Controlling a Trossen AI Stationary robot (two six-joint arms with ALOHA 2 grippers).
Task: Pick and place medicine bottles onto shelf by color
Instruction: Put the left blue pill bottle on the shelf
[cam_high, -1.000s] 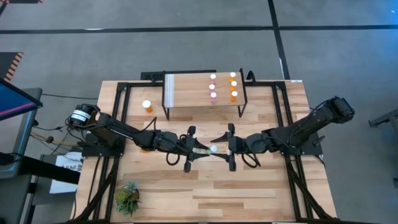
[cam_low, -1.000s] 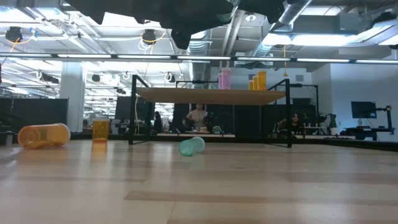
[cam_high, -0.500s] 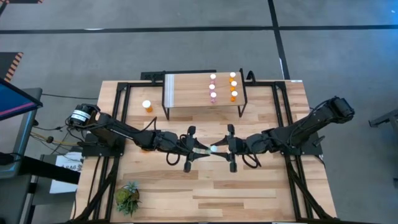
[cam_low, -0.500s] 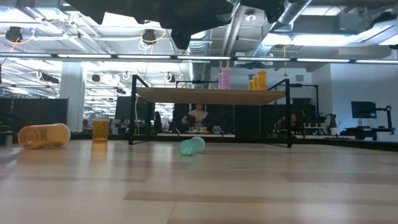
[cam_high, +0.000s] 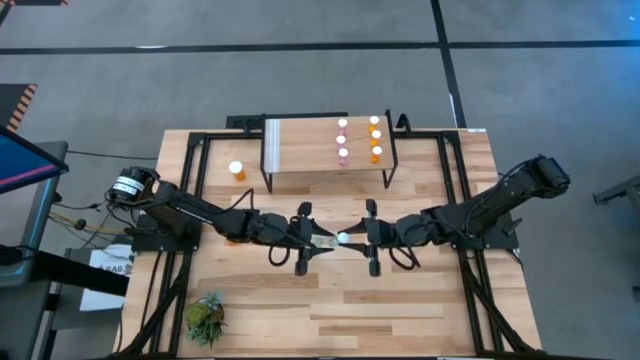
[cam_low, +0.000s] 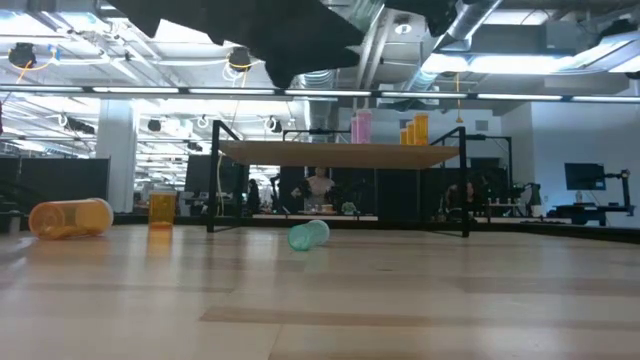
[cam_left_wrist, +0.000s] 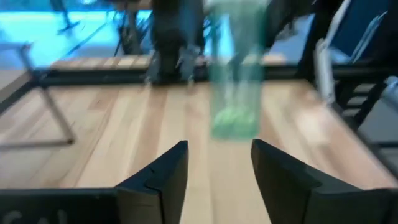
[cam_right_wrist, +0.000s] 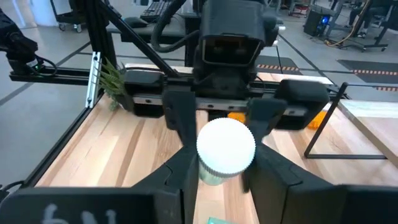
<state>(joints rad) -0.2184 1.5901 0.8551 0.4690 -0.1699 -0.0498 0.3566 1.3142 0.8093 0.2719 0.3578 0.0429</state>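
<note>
Over the middle of the bench the two arms are seen facing each other, and a teal-green bottle with a white cap is held in the air between them. The right gripper is clamped on the cap end of this bottle, one finger on each side of the cap. The left gripper is placed just in front of the bottle's other end, and its jaws are apart, with the bottle no longer between them. A second teal-green bottle is lying on its side on the bench in front of the shelf. On the shelf, three pink bottles and three orange bottles are standing in two rows near its right end. One orange bottle stands upright on the bench to the left of the shelf, and another wide orange bottle lies on its side. A small green plant is found near the front left corner of the bench.
</note>
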